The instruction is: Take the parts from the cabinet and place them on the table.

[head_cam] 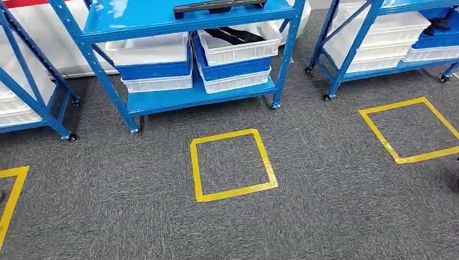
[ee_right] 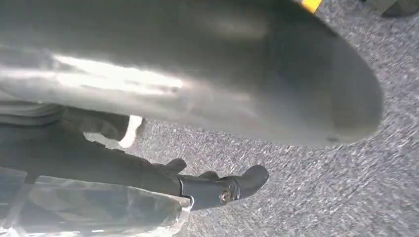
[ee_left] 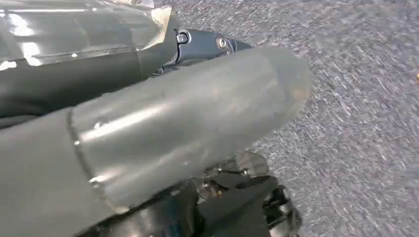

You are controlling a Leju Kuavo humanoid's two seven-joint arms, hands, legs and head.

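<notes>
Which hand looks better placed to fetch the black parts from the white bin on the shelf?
Right, marginally: the white bin with black parts sits slightly right of centre. Both left hand and right hand hang empty over carpet.

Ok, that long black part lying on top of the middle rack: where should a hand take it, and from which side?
Probably mid-length, coming from the front, the robot's side. The long black part lies flat across the blue shelf top, its long edge facing the robot, so fingers could wrap over it. Its far side is cut off by the picture's edge.
</notes>
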